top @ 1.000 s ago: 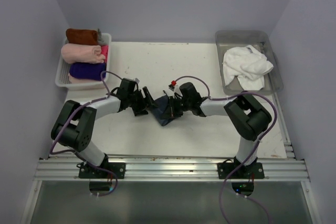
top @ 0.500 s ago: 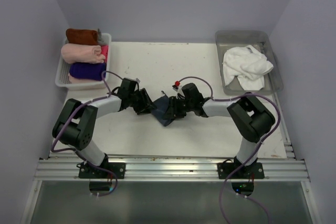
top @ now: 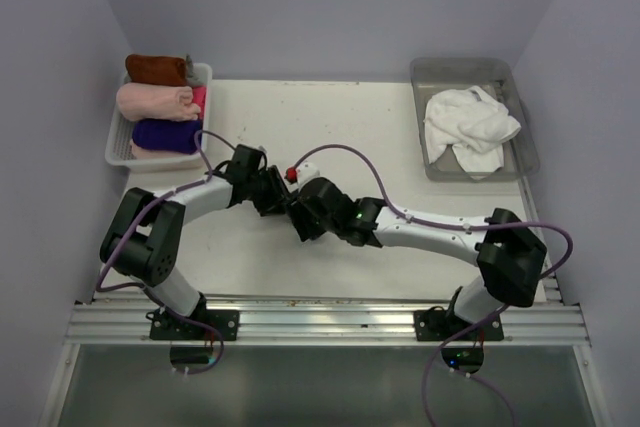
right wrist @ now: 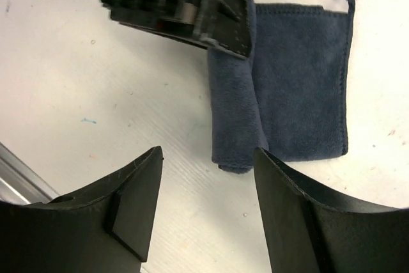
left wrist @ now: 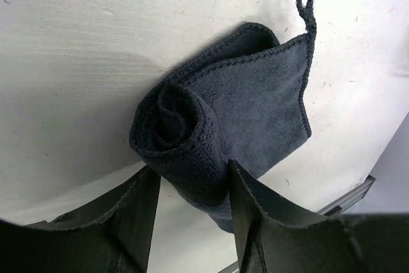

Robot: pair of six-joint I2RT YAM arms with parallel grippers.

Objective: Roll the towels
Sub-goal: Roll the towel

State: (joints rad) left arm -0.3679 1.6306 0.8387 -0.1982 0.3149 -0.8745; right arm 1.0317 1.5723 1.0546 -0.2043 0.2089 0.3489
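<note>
Top external view shows what has just shifted. A second ago only the right arm was pinching the dark slate-blue terry towel (right wrist: 300, 75) at mid worktop (top: 340, 127). Now the right arm has let go, risen and turned, and its wrist hangs over the cloth. My right fingers (right wrist: 128, 209) stand wide apart with nothing between them, clear above the towel. My left fingers (left wrist: 131, 222) have just closed on one end of the rolled part, which bulges between them.

I read that as a regrip partway through the roll, not a finished one, since only part of the cloth is wound up and the rest lies flat.

On the right wrist camera the roll's long axis runs from top to bottom of the picture. The held end is at the top under the left fingers and the free end is at the bottom. The flat tail spreads to the right of the roll, joined to it, with a hanging loop at its top right corner. Further rolling would have to travel that way, across the long axis.
</note>
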